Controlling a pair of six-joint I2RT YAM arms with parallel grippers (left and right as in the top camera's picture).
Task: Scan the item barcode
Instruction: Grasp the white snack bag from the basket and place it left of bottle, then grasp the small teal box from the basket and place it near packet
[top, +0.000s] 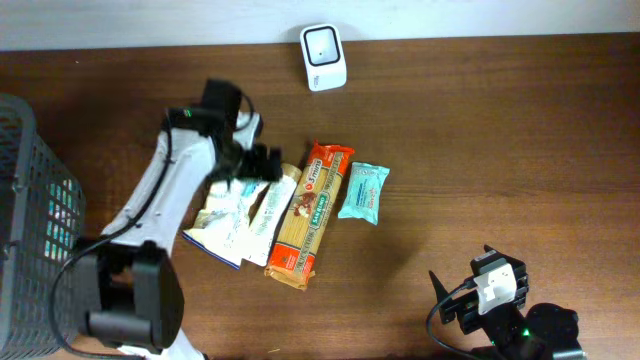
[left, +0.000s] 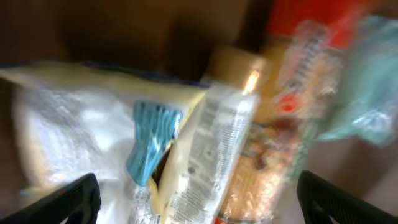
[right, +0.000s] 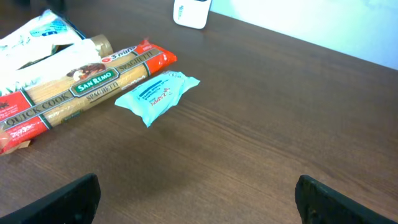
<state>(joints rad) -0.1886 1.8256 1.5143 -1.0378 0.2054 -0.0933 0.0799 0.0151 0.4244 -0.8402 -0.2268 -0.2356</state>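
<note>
I count four packets lying before me: one long spaghetti packet (top: 309, 214), one small teal sachet (top: 363, 192), one big white bag (top: 222, 222) and one slim white packet (top: 272, 212). The white ones overlap and my left wrist view is blurred, so a fifth may be tucked among them. There is one white scanner (top: 323, 57), one wire basket (top: 30, 200) and one table (top: 500, 150).

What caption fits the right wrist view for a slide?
Spaghetti pack and teal packet lie side by side, white scanner behind.
</note>
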